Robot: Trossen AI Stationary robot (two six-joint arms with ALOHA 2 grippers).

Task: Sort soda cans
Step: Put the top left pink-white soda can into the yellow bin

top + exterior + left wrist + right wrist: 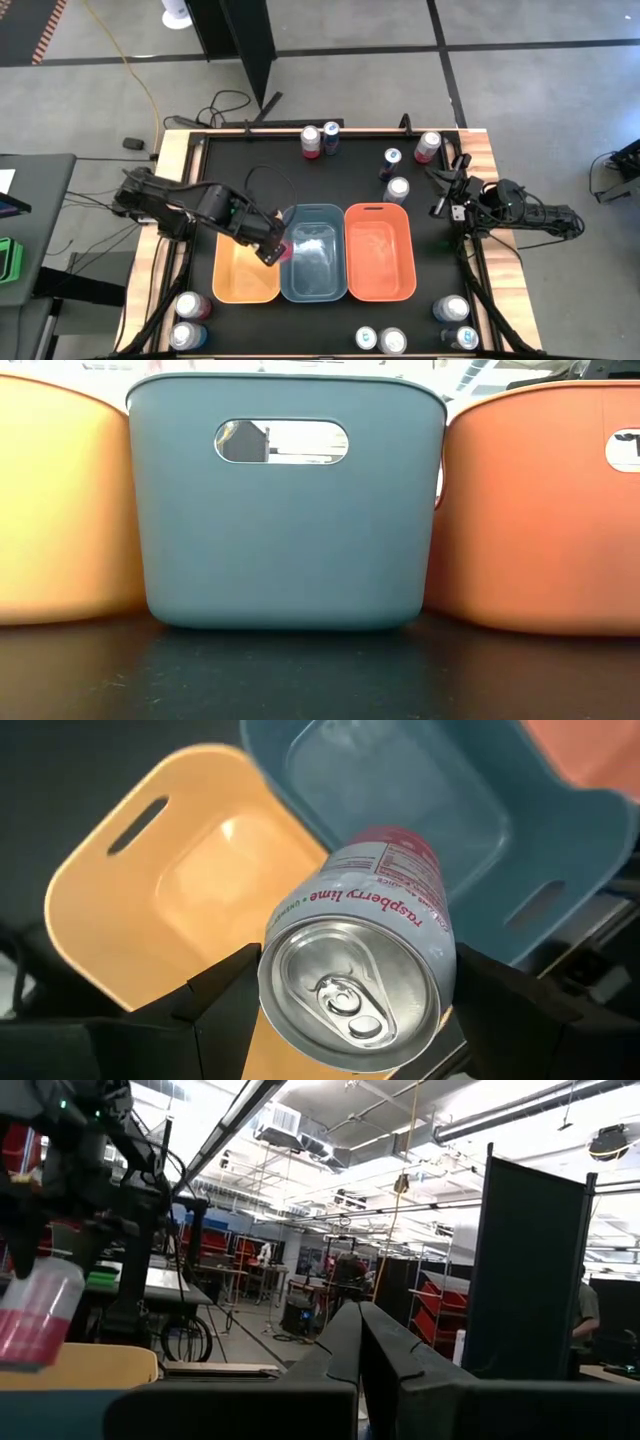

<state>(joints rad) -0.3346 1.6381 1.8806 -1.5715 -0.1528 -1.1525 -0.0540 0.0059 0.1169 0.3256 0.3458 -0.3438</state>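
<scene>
Above the inner edge of the yellow bin (216, 272), just beside the blue bin (312, 208): left end effector (275, 247), clenched on 1 can (380, 890), with 1 dark finger on each side of its body. Hangs in the air, touching no bin.

At the right edge of the desk (440, 260), well apart from the bins: right end effector (445, 197), parked, fingers pressed together and holding nothing.

About progress, judged as very early. Seen from above, nothing inside the yellow bin, nothing inside the blue bin, and, as far as can be told, nothing inside the red-orange bin (380, 207). Not yet sorted: 11 other cans (397, 190), all upright on the desk. Counted as 5 at the far side, 2 at the near left corner, 2 at the near middle, 2 at the near right corner. So probably the 1st can of 12, and not released yet. Cannot say which bin is the correct one for it; the position seems to favour the yellow bin, but only by a guess.

About direction of the held can: silver top with pull tab turned back toward the wrist camera, pink bottom end pointing away and down toward the bins. Long axis therefore along the reach of the fingers, leaning, neither upright nor flat. Label with the words "raspberry lime" readable on the white side.
</scene>
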